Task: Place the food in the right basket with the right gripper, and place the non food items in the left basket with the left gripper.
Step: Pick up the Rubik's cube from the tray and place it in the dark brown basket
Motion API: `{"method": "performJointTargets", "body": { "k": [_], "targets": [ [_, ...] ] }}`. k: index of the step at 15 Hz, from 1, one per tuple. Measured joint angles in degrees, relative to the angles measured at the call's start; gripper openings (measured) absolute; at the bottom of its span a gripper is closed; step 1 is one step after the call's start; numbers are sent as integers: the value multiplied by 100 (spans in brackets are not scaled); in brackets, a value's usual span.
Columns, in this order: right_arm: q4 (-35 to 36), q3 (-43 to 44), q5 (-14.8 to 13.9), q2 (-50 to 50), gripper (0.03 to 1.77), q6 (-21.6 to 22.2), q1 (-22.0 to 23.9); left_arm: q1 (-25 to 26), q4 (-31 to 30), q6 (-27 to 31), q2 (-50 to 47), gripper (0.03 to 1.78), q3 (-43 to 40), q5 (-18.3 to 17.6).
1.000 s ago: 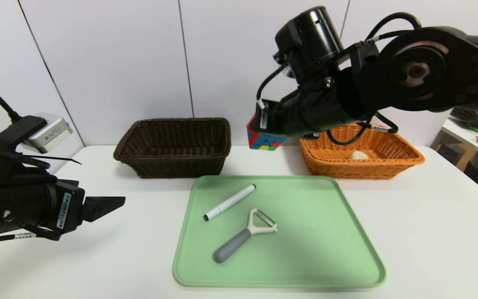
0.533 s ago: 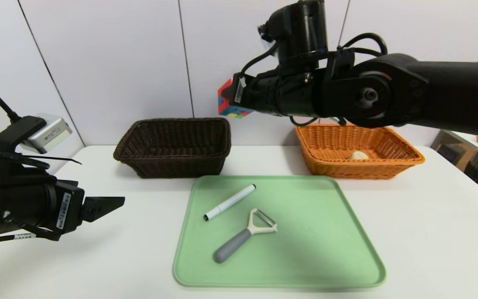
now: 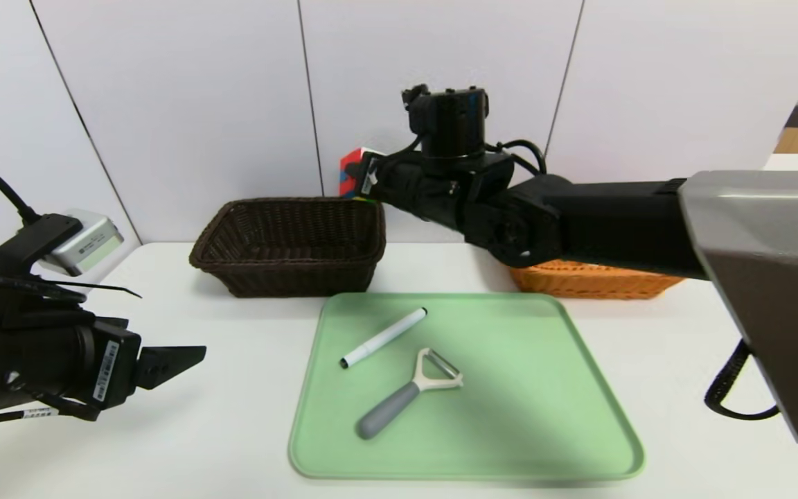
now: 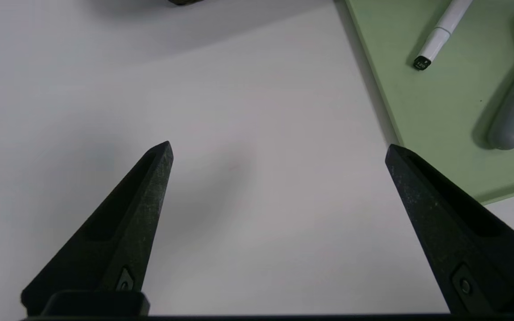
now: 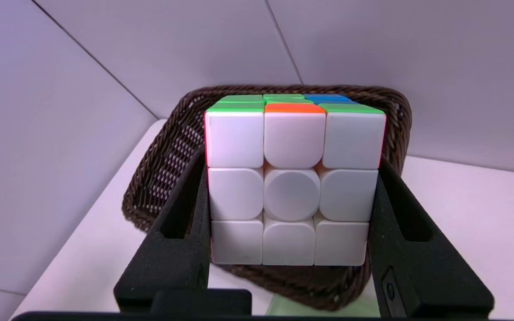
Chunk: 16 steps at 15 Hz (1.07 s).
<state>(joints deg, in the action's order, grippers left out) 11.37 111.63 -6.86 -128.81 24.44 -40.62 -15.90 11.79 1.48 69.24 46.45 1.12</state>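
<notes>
There are two wicker baskets on the table: one is dark brown [image 3: 295, 277], and one is orange-tan [image 3: 593, 283], which the robot's arm partly covers. I count one green tray [image 3: 524, 416]. On this tray there are two things: one white marker pen [image 3: 385, 337] with black ends, and one Y-peeler [image 3: 388, 410] with a grey handle. There is also one puzzle cube [image 5: 290, 191], and nine white squares can be counted on its one face. So the non-food items which I can see, besides the baskets and the tray, are three in number, each of a different kind.
</notes>
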Motion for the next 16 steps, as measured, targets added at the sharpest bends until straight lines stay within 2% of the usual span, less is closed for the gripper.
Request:
{"method": "performJointTargets", "body": {
  "k": [5,10,16],
  "targets": [
    [1139,41,108,-639,94,11,5,0,0,1,-78,169,-240,26],
    [1195,44,295,-848,94,11,-59,-6,2,9,-78,169,-293,28],
    [1147,44,332,-1034,94,-5,-138,-9,0,1,-76,169,-295,33]
  ]
}}
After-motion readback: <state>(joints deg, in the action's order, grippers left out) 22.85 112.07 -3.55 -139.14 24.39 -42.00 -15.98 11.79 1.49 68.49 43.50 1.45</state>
